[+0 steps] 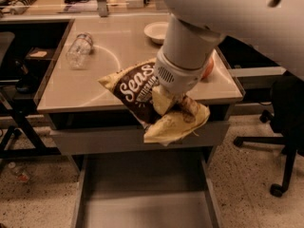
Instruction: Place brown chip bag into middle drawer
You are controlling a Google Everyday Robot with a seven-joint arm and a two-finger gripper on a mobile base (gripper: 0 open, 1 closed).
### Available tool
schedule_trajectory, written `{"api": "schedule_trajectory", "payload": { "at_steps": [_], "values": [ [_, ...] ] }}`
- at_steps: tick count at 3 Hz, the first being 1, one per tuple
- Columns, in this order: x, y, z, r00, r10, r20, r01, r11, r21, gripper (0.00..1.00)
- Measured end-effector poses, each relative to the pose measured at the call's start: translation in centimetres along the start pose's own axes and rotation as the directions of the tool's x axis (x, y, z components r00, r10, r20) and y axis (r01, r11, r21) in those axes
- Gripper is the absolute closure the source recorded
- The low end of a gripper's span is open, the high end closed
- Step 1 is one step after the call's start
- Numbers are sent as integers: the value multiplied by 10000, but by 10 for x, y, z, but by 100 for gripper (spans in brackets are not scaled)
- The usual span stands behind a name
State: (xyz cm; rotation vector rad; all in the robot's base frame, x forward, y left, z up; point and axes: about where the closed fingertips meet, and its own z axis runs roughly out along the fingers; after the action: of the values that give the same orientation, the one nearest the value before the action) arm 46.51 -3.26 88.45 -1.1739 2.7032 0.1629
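Note:
The brown chip bag (pixel 142 91), dark brown with pale yellow ends and white script lettering, hangs in the air over the cabinet's front edge. My gripper (pixel 173 106) is shut on the brown chip bag near its right end, crumpling it. The white arm comes down from the upper right. Below, the middle drawer (pixel 142 208) is pulled open; its smooth grey floor and low side walls show at the bottom of the view. The bag is above the closed top drawer front (pixel 104 139), forward of the countertop.
On the beige countertop (pixel 109 80) lie a clear plastic bottle (pixel 78 49) at the left, a white bowl (pixel 156 31) at the back and an apple (pixel 208 69) partly hidden behind the arm. An office chair (pixel 285 127) stands at the right.

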Motion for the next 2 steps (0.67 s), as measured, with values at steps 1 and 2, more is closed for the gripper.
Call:
{"api": "schedule_trajectory", "payload": {
  "at_steps": [1, 2],
  "values": [
    [39, 33, 16, 9953, 875, -415, -895, 9948, -495, 100],
    [39, 33, 16, 9953, 877, -417, -897, 9947, -498, 100]
  ]
}}
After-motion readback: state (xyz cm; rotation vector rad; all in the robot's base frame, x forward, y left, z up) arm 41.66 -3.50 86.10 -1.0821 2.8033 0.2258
